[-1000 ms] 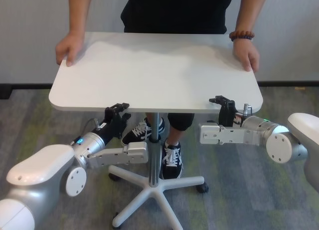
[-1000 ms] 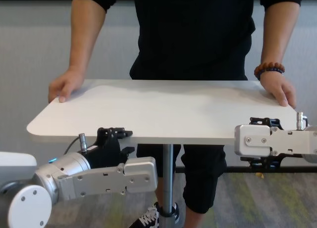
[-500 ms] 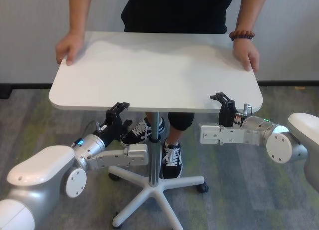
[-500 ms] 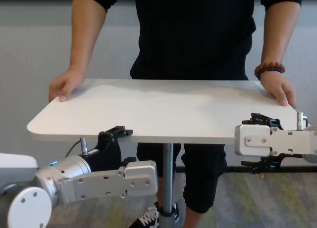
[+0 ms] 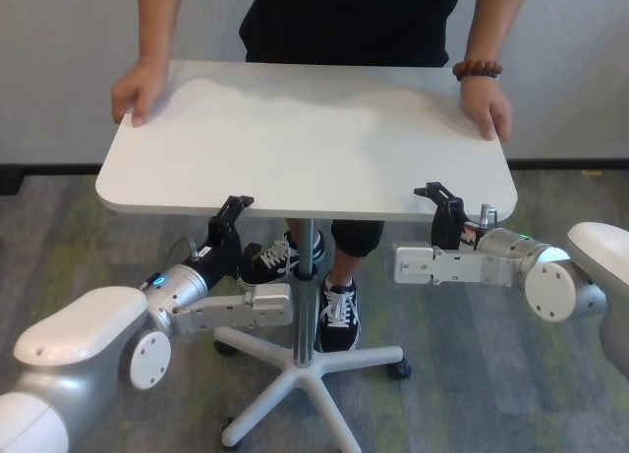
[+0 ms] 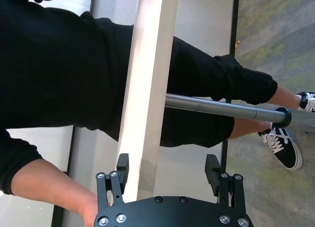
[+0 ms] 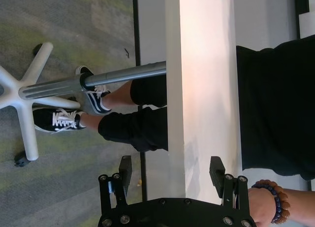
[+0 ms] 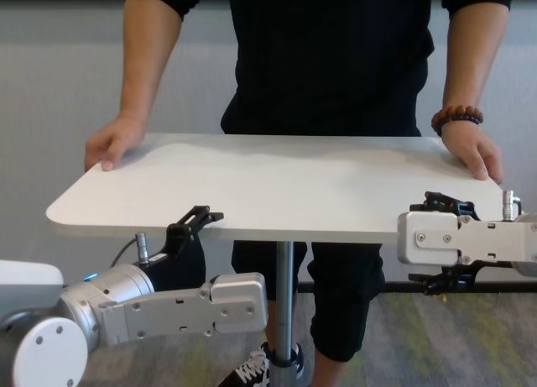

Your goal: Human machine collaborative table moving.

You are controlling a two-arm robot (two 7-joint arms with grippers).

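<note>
surface point(image 5: 295, 129): smooth white rectangular top, rounded corners
left gripper point(image 6: 168, 169): jaws apart around near edge
right gripper point(image 7: 170, 174): jaws apart around near edge

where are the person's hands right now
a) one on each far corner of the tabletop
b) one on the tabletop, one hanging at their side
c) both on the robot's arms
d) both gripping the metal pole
a: in the head view the human's one hand rests on one far corner of the table and the other hand, the one with the bead bracelet, on the opposite far corner.
</note>
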